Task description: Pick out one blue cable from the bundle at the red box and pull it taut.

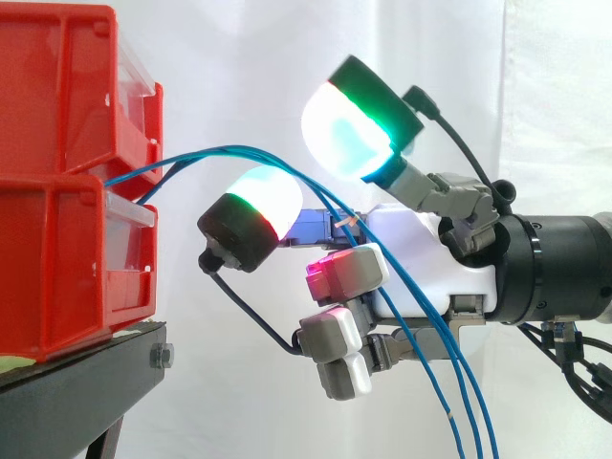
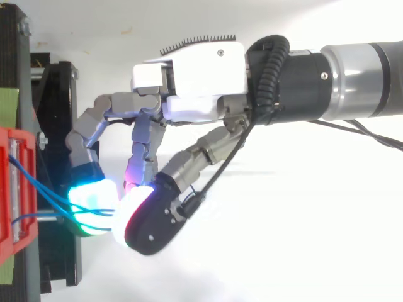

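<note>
Several thin blue cables [image 1: 229,150] come out between the two stacked red bins [image 1: 57,96] at the left, arch up and fall away to the lower right. My hand [image 1: 411,258] reaches in from the right, level with the bins' gap. Its green-and-white pad [image 1: 349,124] stands high above the cables. Its other pad [image 1: 263,206] sits just below them. The two pads are spread apart and the cables run through the gap, then down across the palm. The lower fingers [image 1: 344,277] are bent inward. In the top view the hand [image 2: 195,75] has its pads close to the bin front [image 2: 12,189].
The bins rest on a black stand [image 1: 96,373] whose edge juts toward my hand. A white curtain hangs behind. The cables' loose ends drop out of sight at the bottom, under the wrist.
</note>
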